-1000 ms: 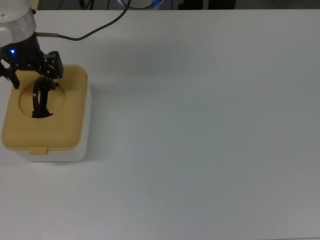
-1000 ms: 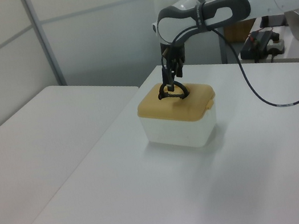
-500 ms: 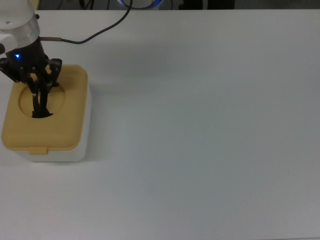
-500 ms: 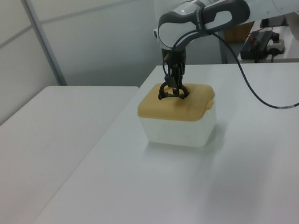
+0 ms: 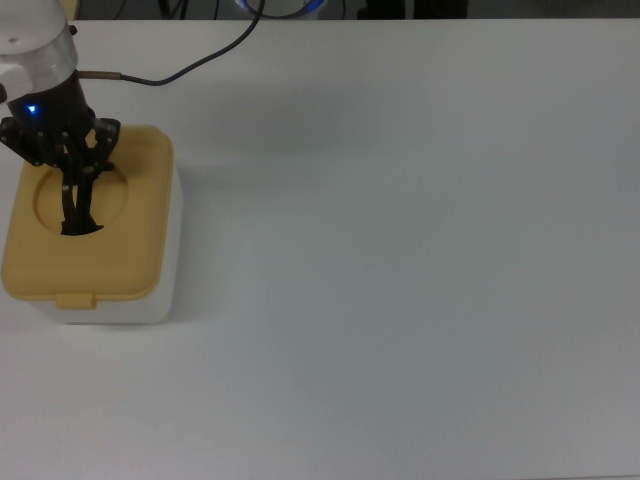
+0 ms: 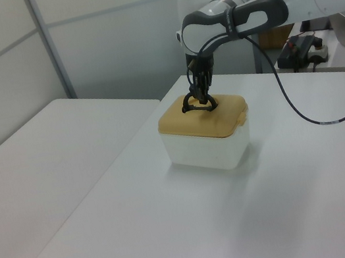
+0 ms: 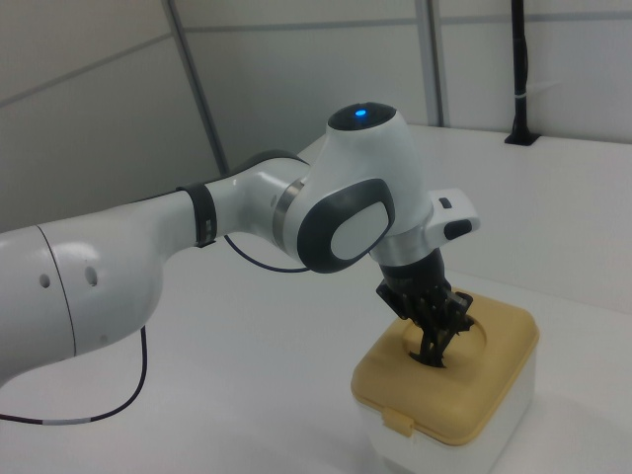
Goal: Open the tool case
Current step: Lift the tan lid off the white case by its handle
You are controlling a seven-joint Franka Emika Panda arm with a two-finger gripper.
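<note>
While the lid sits on the box:
Tool case (image 5: 90,240): far at the top view's left, on the white desk (image 5: 400,250).
End effector (image 5: 75,172): fingers pinched tight on the black handle (image 5: 72,205) in the lid's round dip.
Cable (image 5: 190,62): black, behind the case.

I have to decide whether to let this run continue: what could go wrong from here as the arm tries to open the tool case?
1. The gripper is shut on the thin black handle; a pull could slip off it.
2. The latch tab looks still seated, so lifting may raise the whole tool case instead of just the lid.
3. The tool case sits near the table edge in the top view, so a drag might push it off.
</note>
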